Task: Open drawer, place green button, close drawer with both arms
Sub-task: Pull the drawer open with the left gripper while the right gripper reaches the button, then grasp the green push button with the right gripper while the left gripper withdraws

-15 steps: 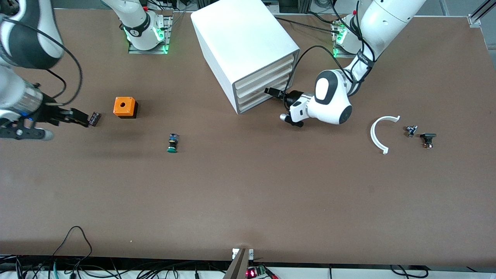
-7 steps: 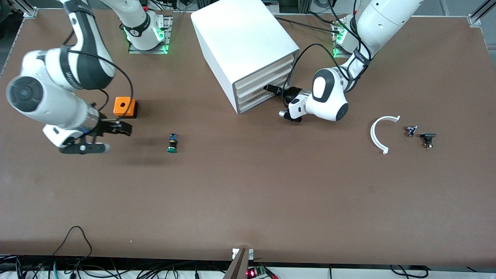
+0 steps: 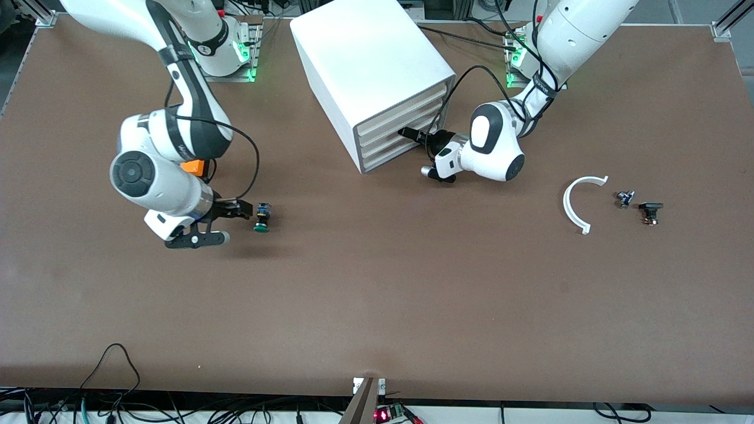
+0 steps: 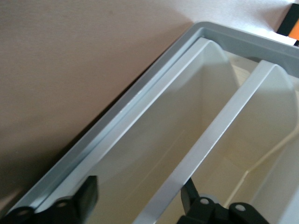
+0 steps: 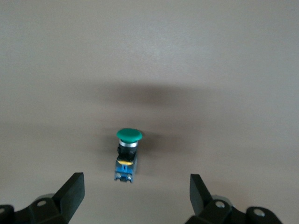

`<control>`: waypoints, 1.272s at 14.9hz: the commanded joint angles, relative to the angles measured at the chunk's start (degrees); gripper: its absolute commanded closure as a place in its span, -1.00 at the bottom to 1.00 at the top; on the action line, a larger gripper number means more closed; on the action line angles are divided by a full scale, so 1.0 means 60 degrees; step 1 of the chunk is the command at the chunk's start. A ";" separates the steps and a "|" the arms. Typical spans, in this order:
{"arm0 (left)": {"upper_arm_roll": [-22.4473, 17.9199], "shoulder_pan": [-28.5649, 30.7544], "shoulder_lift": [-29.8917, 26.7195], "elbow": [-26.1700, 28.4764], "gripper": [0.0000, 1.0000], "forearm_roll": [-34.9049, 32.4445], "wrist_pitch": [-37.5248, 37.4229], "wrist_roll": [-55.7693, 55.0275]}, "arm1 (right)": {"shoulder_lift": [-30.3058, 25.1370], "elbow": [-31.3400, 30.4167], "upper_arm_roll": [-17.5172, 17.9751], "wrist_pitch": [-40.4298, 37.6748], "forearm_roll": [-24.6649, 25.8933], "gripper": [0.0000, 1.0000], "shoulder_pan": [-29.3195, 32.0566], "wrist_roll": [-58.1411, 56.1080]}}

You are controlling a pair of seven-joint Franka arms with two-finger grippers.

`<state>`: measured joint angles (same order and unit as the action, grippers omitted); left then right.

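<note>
Two risks stand out: the left gripper (image 3: 405, 133), jaws astride a drawer (image 3: 386, 154) lip, may slip, and the wide-open right gripper (image 3: 242, 210) may nudge the button (image 3: 262, 217) across the desk (image 3: 377, 294).

**Robot body: two white Franka arms**

Both arms (image 3: 177, 76) have glossy white shells with rounded joints, dark grey bands and round black end caps. Black cables loop along the links. Green lights glow at the bases (image 3: 224, 53). Grippers are black: right gripper (image 5: 136, 196) and left gripper (image 4: 140, 200) show matte wedge fingers with small silver screws. A white wrist-camera block carries a silver knob.
</note>
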<state>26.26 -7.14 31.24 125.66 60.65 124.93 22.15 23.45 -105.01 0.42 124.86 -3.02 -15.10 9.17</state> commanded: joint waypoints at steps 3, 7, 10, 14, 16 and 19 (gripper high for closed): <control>-0.0113 0.0002 -0.0093 0.0049 1.00 0.0204 0.0345 0.0219 | -0.0232 -0.1978 0.0209 0.2375 -0.0083 -1.00 0.0027 0.0171; -0.1021 0.0646 -0.0270 -0.0492 1.00 0.0116 0.0345 0.0189 | 0.0119 -0.2127 0.0223 0.2583 -0.0083 -1.00 0.0027 0.0476; -0.1432 0.0809 -0.0270 -0.0991 0.49 -0.0453 0.0330 0.0147 | 0.0310 -0.2127 0.0414 0.2788 -0.0010 -1.00 -0.0017 0.0830; -0.1433 0.1116 -0.0547 -0.0991 -1.00 -0.0514 0.0432 0.0117 | 0.0647 -0.2127 0.0414 0.3154 0.0034 -1.00 -0.0148 0.0830; -0.1433 0.1261 -0.0883 -0.0919 -1.00 -0.0529 0.0884 0.0131 | 0.0764 -0.2112 0.0428 0.3315 0.0049 -0.99 -0.0251 0.0830; -0.1418 0.2067 -0.1966 -0.0612 -1.00 -0.0500 0.1018 0.0131 | 0.1027 -0.2054 0.0428 0.3609 0.0049 -0.60 -0.0310 0.0830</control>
<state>17.43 2.00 25.73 119.24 58.77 131.09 24.48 28.69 -117.44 2.96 144.99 -3.01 -16.42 13.21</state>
